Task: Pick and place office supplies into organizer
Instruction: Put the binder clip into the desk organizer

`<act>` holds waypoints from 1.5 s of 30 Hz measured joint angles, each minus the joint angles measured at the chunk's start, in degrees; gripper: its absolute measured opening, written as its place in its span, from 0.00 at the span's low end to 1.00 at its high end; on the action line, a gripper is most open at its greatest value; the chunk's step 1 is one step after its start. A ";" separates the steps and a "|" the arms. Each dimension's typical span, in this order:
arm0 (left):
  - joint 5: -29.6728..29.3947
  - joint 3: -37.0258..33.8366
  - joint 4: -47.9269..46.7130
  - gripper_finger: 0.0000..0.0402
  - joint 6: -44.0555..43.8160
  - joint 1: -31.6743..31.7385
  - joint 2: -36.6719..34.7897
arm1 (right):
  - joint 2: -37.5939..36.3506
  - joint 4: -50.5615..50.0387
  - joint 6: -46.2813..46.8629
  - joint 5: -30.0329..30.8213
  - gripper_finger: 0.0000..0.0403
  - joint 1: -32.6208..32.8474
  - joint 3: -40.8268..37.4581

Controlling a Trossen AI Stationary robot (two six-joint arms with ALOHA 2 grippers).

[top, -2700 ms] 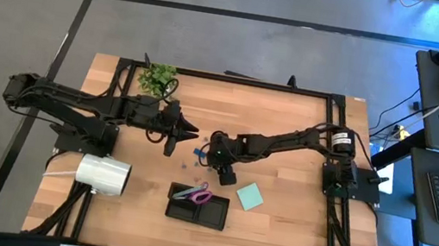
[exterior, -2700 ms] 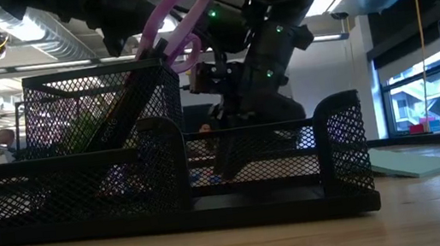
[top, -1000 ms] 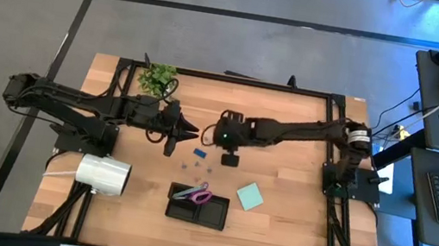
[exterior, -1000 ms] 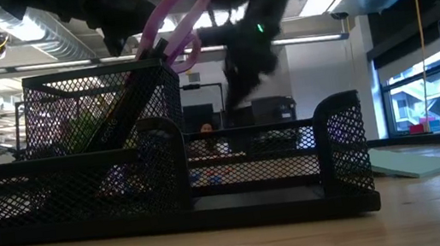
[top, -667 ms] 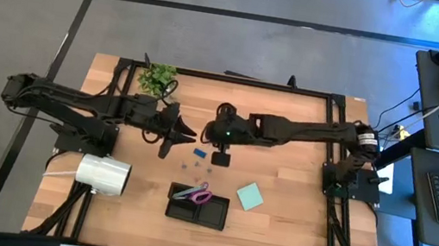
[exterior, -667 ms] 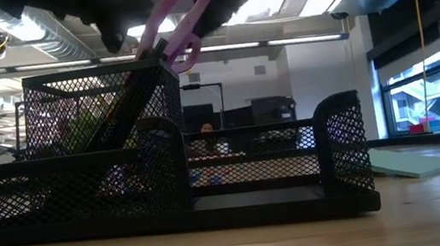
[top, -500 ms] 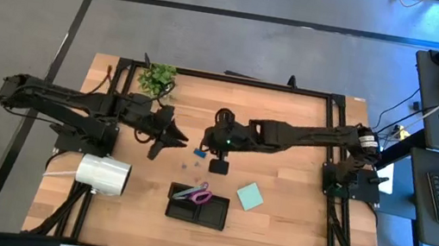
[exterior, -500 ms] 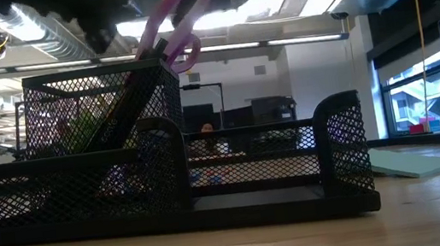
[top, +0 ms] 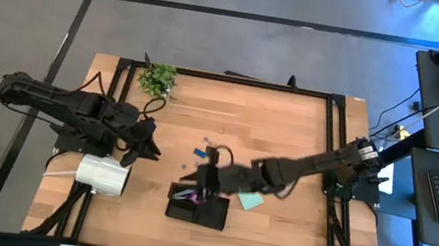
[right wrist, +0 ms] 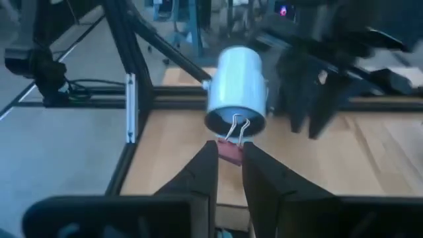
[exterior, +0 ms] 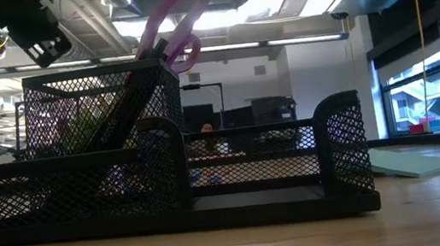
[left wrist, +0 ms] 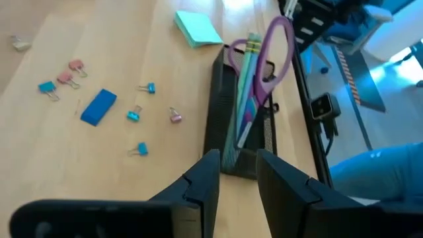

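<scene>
Right arm carrying 1 clip over the organizer

I have the right gripper (right wrist: pixel 228 153) pinched on a pink binder clip (right wrist: pixel 231 147) by its body above the organizer (top: pixel 197 211) at 6 o'clock: light, stiff, slippery wire loops. At 9, the left gripper (left wrist: pixel 231 173) hangs part-spread, empty.

Black mesh organizer (exterior: pixel 252 170), purple scissors (exterior: pixel 176 21) upright inside
</scene>
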 joint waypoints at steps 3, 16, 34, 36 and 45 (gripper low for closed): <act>0.02 0.00 -0.06 0.24 1.32 -0.86 0.14 | 1.08 1.45 -0.14 4.36 0.14 2.41 0.00; -0.07 -0.02 -0.93 0.24 2.50 -1.52 0.49 | 10.10 2.43 7.03 8.78 0.14 6.80 -0.07; -0.07 -0.04 -1.15 0.24 2.87 -1.52 0.49 | 16.05 2.32 14.43 8.52 0.13 8.88 -0.07; -0.07 -0.04 -1.15 0.24 2.87 -1.52 0.49 | 16.01 2.47 15.41 8.50 0.13 8.88 0.00; -0.07 -0.04 -1.17 0.24 2.87 -1.52 0.49 | 16.03 -14.75 15.47 8.56 0.13 8.90 12.72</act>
